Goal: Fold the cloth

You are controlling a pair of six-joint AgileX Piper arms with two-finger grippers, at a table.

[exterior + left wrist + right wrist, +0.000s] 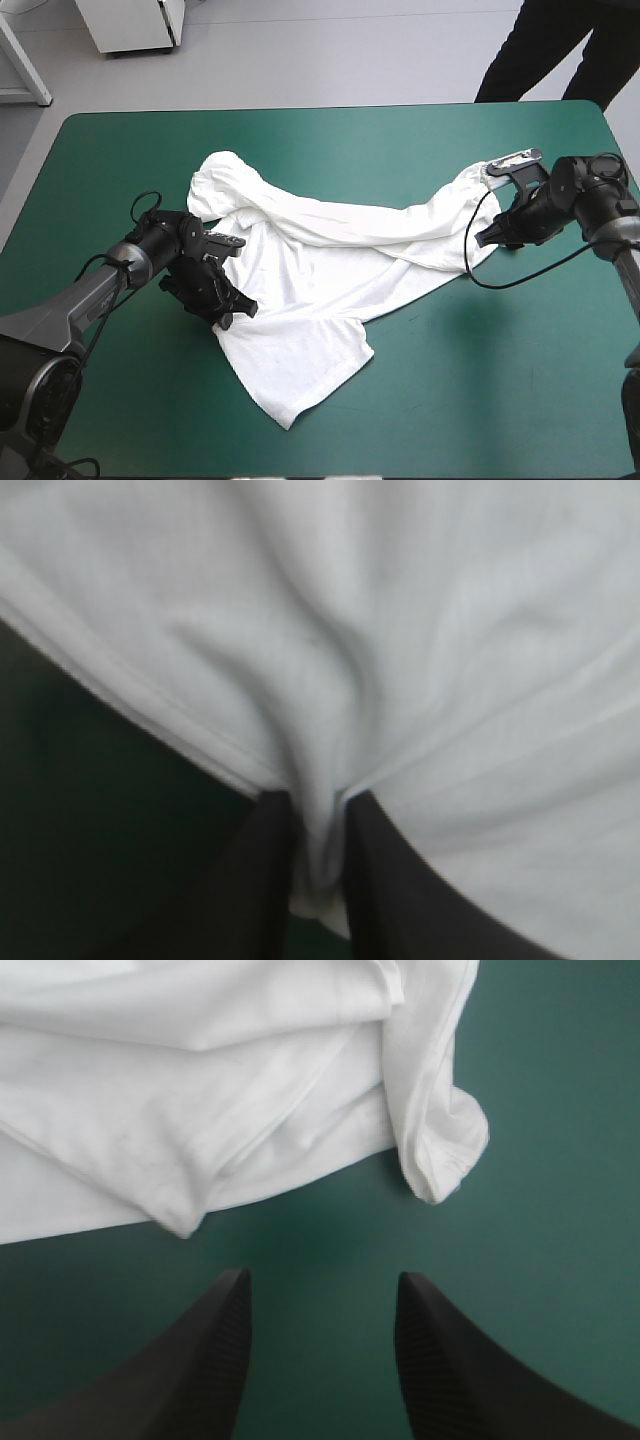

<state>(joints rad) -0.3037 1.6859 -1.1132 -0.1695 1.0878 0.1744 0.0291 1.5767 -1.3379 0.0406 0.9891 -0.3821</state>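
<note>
Bare cover [320, 1250] between right fingers [205, 1370]

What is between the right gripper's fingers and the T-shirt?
Only a strip of bare teal-green cover. The right wrist view shows the open right gripper hovering above the table near the T-shirt, not touching it.

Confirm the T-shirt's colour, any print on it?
Plain white T-shirt, no print visible on the side showing; the high view shows it best.

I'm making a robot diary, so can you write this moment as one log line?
T-shirt: rumpled, unfolded | left gripper: shut on T-shirt edge | right gripper: open, empty, hovering near T-shirt
</note>
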